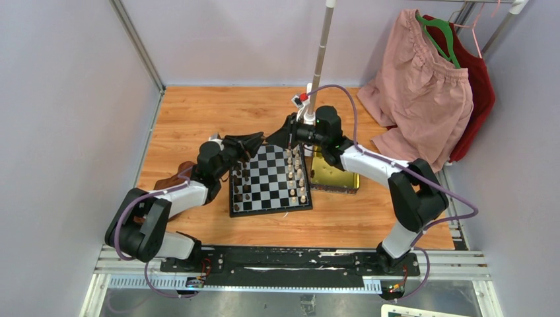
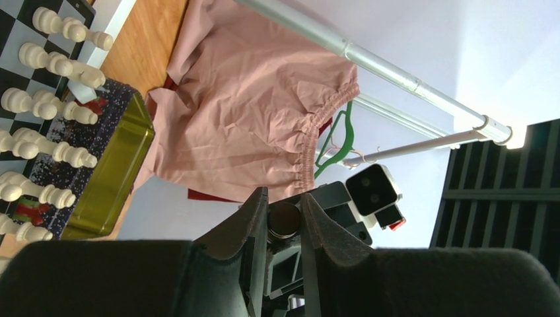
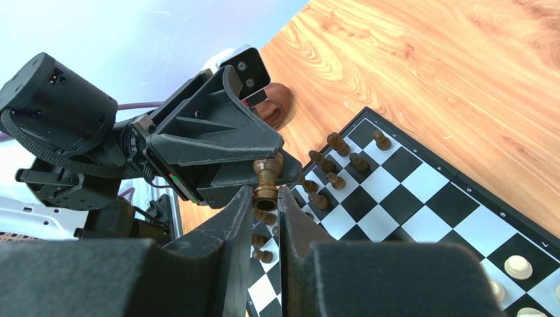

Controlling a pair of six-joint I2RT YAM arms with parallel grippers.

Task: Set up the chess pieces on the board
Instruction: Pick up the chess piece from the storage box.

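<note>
Handover in mid-air over the far edge of the board (image 1: 272, 211). My left gripper (image 2: 284, 201) is clamped on a dark piece (image 3: 268, 173) near its top. My right gripper (image 3: 265, 201) straddles its base, fingers either side; can't tell if they bite yet. I judge it best to squeeze the right square on the base, then open the left and back straight off, no twist, piece upright, clear of the dark row (image 1: 239, 188) on the left edge.

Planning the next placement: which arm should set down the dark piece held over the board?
Probably left: the left fingers grip the dark piece, and the dark rows stand on its side of the board.
</note>
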